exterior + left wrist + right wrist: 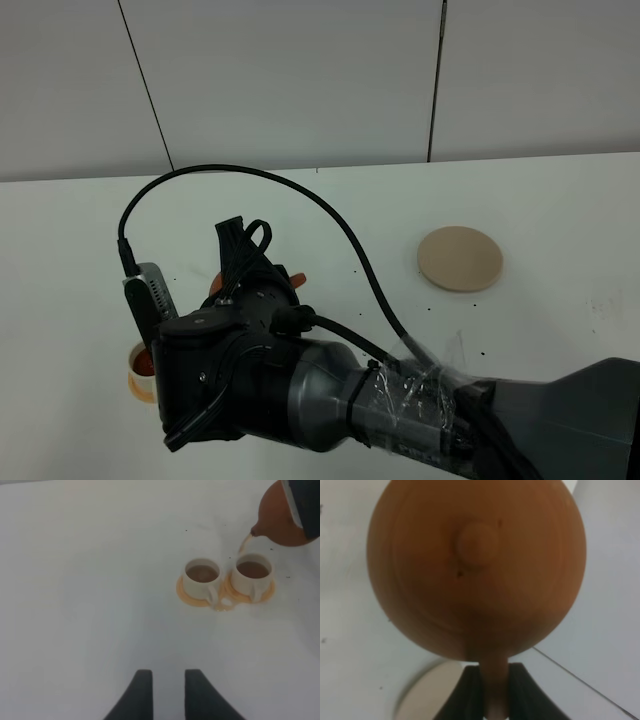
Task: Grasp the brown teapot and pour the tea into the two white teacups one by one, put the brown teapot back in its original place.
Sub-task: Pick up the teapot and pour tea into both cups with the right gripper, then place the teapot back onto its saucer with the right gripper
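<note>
Brown clay fills the right wrist view: the teapot (475, 570) sits lid-on to the lens, its handle pinched between the right gripper (492, 692) fingers. Only the left wrist view catches the pour: the pot tips in the air above the table (90, 580), a thin stream falling from its spout to the nearer of two white teacups (227, 577), both brimming brown, one orange saucer under each. From overhead the right arm hides nearly all of that; one tan coaster (460, 259) lies well apart. Left gripper (165, 692) hangs parted, grasping nothing.
</note>
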Tool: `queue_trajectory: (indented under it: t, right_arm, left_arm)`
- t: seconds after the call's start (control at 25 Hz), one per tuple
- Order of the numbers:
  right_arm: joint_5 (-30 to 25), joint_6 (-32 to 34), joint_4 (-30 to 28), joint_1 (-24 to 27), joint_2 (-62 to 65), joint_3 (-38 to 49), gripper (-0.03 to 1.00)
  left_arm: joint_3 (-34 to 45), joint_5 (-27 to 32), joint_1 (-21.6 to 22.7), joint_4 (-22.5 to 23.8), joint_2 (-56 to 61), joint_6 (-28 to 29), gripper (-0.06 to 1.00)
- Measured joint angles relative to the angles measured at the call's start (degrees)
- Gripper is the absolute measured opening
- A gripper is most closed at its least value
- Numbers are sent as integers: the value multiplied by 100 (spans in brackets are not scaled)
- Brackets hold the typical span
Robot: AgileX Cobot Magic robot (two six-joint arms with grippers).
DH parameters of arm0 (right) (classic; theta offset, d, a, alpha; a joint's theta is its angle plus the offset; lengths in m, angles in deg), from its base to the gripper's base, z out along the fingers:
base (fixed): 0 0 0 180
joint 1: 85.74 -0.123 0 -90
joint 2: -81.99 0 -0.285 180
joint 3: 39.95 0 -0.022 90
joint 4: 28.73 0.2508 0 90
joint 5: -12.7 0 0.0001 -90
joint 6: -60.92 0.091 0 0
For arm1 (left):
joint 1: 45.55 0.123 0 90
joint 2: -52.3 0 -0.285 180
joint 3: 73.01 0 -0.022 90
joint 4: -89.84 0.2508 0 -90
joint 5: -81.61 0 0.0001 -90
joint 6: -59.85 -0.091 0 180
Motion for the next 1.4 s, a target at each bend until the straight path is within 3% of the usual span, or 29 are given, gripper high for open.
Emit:
queue_trajectory:
  t: [0.52,0.76,1.12,1.4]
  right_arm:
    - [-131,-186,1610,413,149,-167,10]
    - [-368,-703,2927,864,342,-671,10]
    - [-884,-1890,5830,1788,364,-1158,10]
    - [-885,-2338,6708,1996,344,-1169,10]
  left_arm:
    - [0,0,0,0,0,-12,23]
    - [0,0,0,0,0,-6,23]
    - [0,0,0,0,0,-6,23]
    - [0,0,0,0,0,-6,23]
